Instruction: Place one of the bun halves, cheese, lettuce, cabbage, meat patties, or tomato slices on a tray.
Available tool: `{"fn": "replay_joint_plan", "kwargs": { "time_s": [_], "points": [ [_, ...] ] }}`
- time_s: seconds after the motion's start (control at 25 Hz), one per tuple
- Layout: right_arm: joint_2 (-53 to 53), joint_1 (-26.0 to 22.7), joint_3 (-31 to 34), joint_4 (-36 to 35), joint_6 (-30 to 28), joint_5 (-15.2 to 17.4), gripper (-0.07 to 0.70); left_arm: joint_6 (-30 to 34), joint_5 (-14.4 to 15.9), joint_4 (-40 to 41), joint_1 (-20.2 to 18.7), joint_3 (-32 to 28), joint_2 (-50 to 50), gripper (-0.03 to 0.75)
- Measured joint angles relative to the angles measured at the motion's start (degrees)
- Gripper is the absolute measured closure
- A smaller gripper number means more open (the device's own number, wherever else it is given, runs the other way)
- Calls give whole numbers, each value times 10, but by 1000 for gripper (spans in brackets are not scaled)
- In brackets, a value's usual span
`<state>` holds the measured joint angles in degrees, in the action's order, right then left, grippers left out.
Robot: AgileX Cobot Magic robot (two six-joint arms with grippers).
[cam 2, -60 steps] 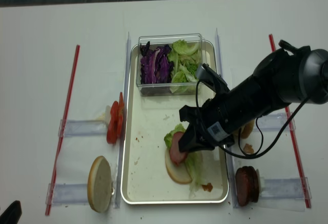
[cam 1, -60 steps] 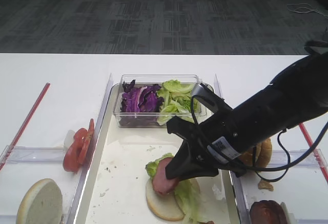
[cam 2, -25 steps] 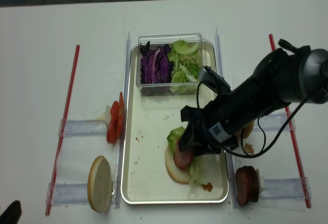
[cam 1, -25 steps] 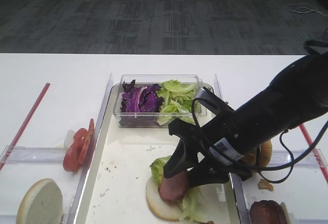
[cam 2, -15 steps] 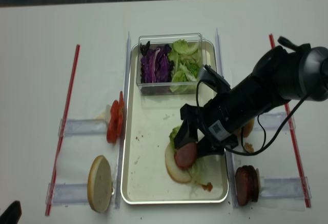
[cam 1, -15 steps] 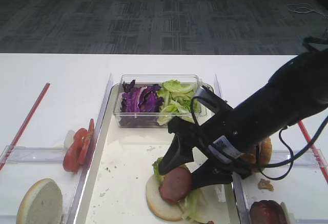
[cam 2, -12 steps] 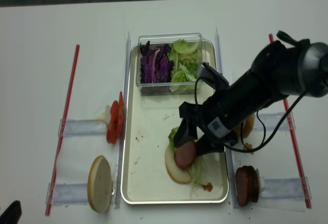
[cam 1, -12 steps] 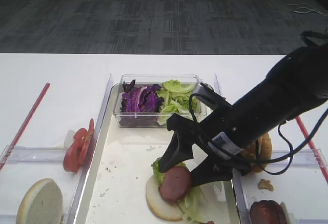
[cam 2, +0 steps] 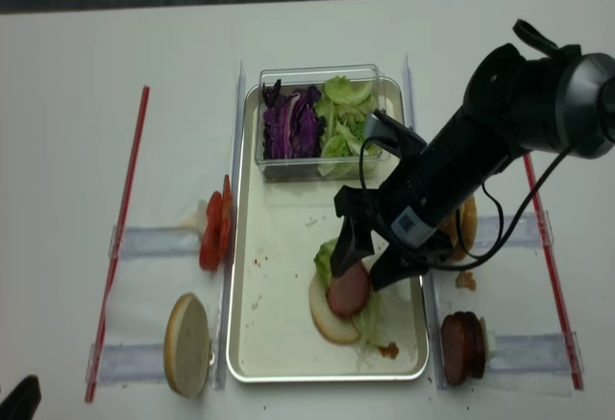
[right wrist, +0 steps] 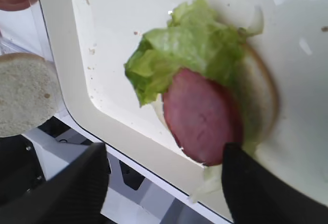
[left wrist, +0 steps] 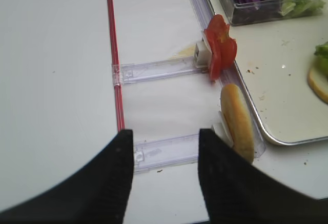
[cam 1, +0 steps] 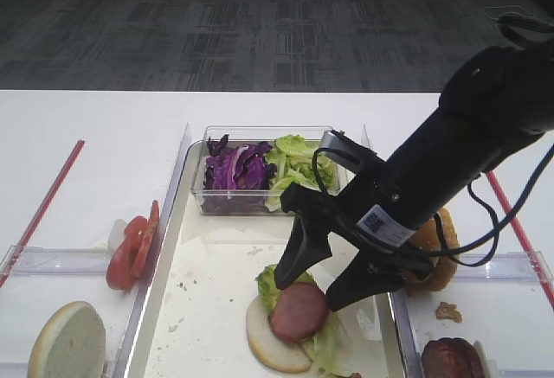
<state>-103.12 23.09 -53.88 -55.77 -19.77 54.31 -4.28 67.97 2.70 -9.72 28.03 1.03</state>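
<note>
Right wrist view shows my right gripper (right wrist: 164, 183) spread wide, its dark fingers (right wrist: 66, 185) flanking a smooth, round pink meat patty (right wrist: 201, 116) lying on crinkly lettuce (right wrist: 184, 49) and a pale bun half (right wrist: 259, 106), all inside the glossy cream tray (right wrist: 77, 75); beyond, another pale bun half stands outside the tray.

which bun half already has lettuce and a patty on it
The pale bun half lying flat inside the tray, under the open right pincer; the others stand outside it, bare.

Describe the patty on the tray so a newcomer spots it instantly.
Find the long cream tray in the middle of the table. At its near end a pale bun half carries green lettuce; the meat patty lies on top, the only pinkish-brown disc inside the tray.
</note>
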Motion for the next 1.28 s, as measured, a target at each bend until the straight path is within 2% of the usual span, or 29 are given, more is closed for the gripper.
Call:
{"fn": "replay_joint_plan", "kwargs": {
  "time_s": [0.68,0.96,1.12,1.28],
  "points": [
    [58,0,-79,169,158,72,139,0,0,0,0,0,0,429],
    [80,0,-172,308,254,148,140,0,0,0,0,0,0,429],
    [82,0,-231,380,292,152,140,0,0,0,0,0,0,429],
    [86,0,-252,414,303,155,140,0,0,0,0,0,0,429]
  ]
}}
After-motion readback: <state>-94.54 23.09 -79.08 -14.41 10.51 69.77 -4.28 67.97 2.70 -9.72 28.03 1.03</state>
